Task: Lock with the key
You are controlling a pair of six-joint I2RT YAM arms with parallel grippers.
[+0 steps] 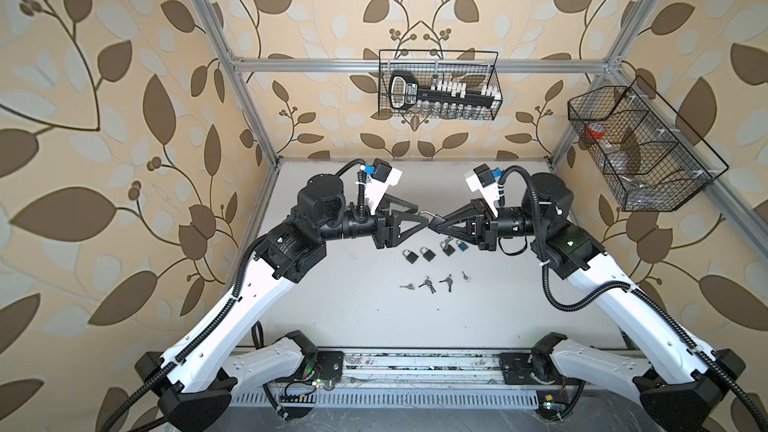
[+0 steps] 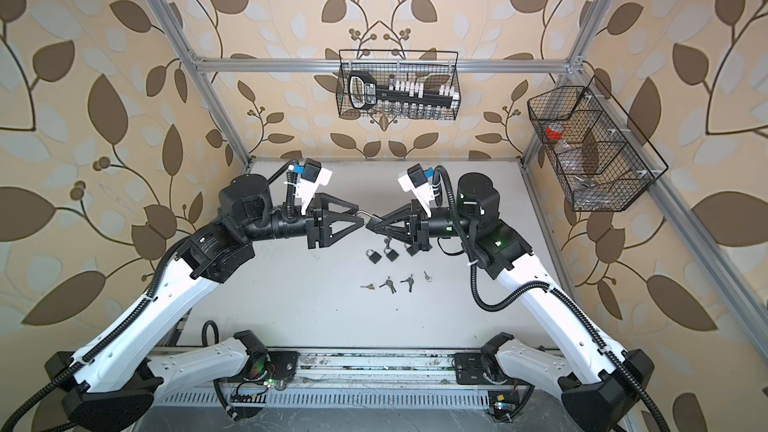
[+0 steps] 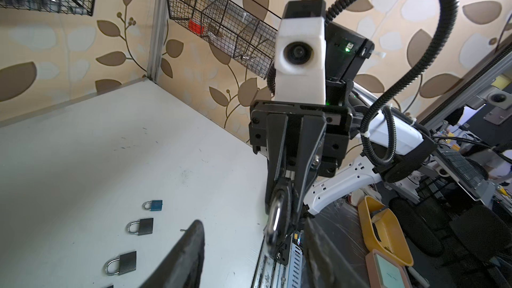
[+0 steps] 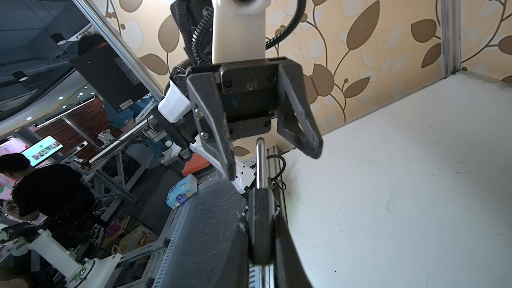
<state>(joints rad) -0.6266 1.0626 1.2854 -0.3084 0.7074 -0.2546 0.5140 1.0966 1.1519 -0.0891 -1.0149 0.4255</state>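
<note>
A: Entry. Over the white table (image 1: 353,326) both arms were raised and met nose to nose at the middle. State of the pincers?

B: Right gripper (image 1: 439,223) was clenched on the body of the black padlock (image 4: 260,231), which hung clear of the table. Left gripper (image 4: 273,162) stood released, one finger on either side of the shackle (image 4: 260,162), with neither finger touching it.

A: Axis?

B: The padlock's long axis ran along the line joining the two grippers, shackle end toward the left one. So the left was nearer the shackle. Judged that any press or grip had to travel straight along that line.

A: Key?

B: Loose keys (image 1: 428,284) lay on the table below, toward the front, well apart from both grippers. Could not tell whether one sat in the held lock.
</note>
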